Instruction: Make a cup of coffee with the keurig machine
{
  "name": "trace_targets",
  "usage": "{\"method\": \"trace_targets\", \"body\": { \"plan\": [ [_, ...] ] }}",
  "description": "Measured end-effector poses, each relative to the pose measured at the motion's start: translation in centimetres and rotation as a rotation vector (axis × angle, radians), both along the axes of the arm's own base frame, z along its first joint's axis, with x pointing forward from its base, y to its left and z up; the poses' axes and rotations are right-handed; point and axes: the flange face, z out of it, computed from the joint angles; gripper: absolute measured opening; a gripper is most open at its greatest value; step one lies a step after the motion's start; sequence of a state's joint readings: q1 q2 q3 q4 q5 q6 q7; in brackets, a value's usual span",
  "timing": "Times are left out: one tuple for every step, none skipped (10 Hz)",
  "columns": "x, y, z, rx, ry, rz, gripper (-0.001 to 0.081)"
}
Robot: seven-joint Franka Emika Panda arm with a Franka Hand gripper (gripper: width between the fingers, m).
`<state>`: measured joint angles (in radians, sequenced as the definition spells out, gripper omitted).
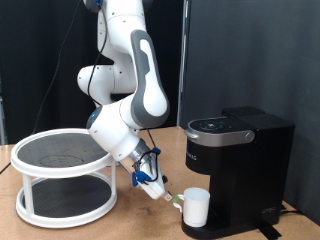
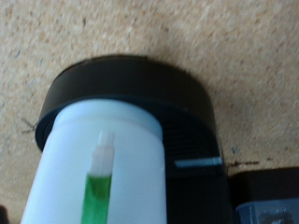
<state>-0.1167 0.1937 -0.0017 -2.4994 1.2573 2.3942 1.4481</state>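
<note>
One cup [image 1: 195, 208] stands on the round base of the keurig machine [image 1: 235, 165], lower right of the exterior view. The gripper [image 1: 163, 192] sits just left of it, at the handle. Its fingers are too small to make out well, but they pinch nothing.

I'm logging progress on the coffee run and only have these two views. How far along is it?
Done: the plain white ceramic mug stands on the round drip base of the boxy matte-black coffee maker, under its head.
In hand: the pincer is at the mug's green-tinged handle, by the exterior view's left side of the mug; it grips nothing.
Left: the lid looks shut; no brewing shows.
</note>
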Motion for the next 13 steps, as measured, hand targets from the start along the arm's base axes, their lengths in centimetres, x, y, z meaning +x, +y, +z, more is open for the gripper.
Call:
{"method": "trace_targets", "body": {
  "plan": [
    [-0.1, -0.1, -0.4, -0.017, 0.022, 0.003, 0.0734],
    [-0.2, -0.1, -1.0, -0.031, 0.036, 0.002, 0.0734],
    [-0.2, 0.0, -1.4, -0.044, 0.041, 0.002, 0.0734],
    [-0.1, 0.4, -1.8, -0.048, 0.042, 0.004, 0.0734],
    [0.0, 0.8, -1.9, -0.044, 0.038, 0.005, 0.0734],
    [0.2, 1.2, -1.8, -0.036, 0.026, 0.008, 0.0734],
    [0.4, 1.7, -1.7, -0.029, 0.018, 0.013, 0.0734],
    [0.6, 2.0, -1.6, -0.024, 0.013, 0.017, 0.0734],
    [0.7, 2.4, -1.5, -0.02, 0.01, 0.02, 0.0734],
    [0.8, 2.6, -1.4, -0.017, 0.008, 0.023, 0.0734],
    [0.9, 2.9, -1.4, -0.014, 0.006, 0.024, 0.0734],
    [0.9, 3.1, -1.4, -0.011, 0.004, 0.023, 0.0734],
    [1.0, 3.2, -1.3, -0.007, 0.0, 0.021, 0.0734]
  ]
}}
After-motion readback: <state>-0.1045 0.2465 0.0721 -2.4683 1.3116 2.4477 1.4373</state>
